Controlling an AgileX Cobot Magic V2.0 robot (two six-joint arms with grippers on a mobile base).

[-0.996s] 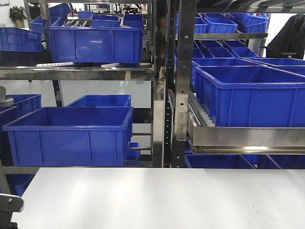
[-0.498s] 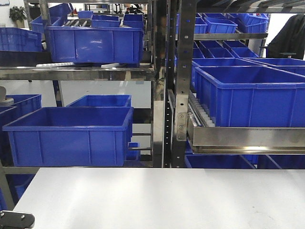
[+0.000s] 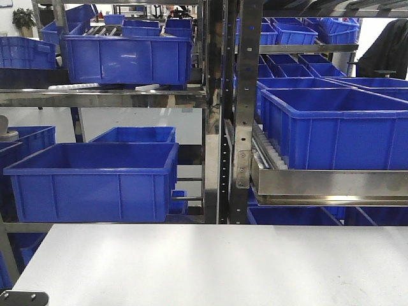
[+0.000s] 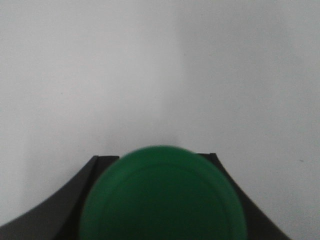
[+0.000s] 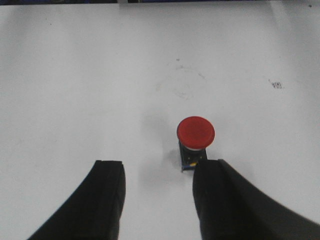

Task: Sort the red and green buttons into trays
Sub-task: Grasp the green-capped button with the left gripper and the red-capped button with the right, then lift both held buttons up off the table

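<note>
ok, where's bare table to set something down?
Right wrist view: table is bare left of and beyond the red button; tight only where it stands by the right fingers. Left wrist view: bare beyond the green cap. Front view: bare up to the rack of blue crates.

One red button (image 5: 195, 132) stands upright; green button (image 4: 162, 195)'s cap looms blurred.

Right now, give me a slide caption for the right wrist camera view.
Open right gripper above the white table, with the red button standing upright close by one fingertip.
</note>
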